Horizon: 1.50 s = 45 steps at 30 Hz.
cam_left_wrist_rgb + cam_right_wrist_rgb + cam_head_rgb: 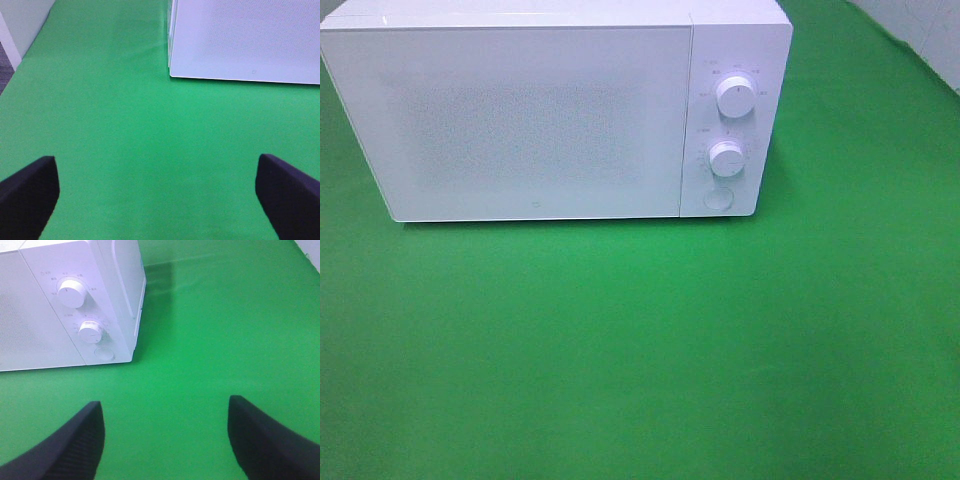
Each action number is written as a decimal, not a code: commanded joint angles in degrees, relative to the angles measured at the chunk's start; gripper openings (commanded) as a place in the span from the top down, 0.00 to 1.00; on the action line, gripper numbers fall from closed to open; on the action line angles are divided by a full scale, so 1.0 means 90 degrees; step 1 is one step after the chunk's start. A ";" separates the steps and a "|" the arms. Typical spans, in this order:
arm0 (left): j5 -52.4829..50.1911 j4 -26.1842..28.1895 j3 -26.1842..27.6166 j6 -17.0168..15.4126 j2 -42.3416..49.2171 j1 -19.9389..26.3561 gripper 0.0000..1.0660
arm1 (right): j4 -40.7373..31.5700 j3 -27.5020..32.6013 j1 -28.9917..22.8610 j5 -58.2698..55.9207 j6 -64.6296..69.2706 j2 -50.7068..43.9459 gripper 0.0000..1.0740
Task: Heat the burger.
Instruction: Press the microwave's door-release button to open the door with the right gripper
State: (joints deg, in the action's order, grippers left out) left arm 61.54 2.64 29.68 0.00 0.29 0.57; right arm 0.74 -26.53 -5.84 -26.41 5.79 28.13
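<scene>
The burger is out of view in every frame. A white microwave (pixel 540 115) stands at the back of the green cloth with its door shut; its corner shows in the left wrist view (pixel 245 40) and its knob side in the right wrist view (pixel 70 305). My left gripper (pixel 157 200) is open over bare green cloth, its dark fingers (pixel 27 192) far apart. My right gripper (pixel 165 440) is open too, in front of the microwave's control panel, with nothing between its fingers (pixel 75 440). Neither arm shows in the high view.
The microwave's panel carries two white knobs (pixel 735 97) (pixel 725 158) and a round button (pixel 718 198). Green cloth (pixel 640 350) covers the table. A pale wall edge (pixel 15 30) borders the cloth on the left side.
</scene>
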 commanded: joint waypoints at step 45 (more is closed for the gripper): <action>-0.0038 0.0045 -0.0019 0.0000 0.0032 -0.0032 0.06 | -0.2553 0.1553 -0.2101 0.9619 -0.1687 0.6423 0.37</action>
State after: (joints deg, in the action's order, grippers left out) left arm 61.54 2.64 29.68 0.00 0.29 0.57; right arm -16.16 -12.72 -20.57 55.86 -6.13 84.22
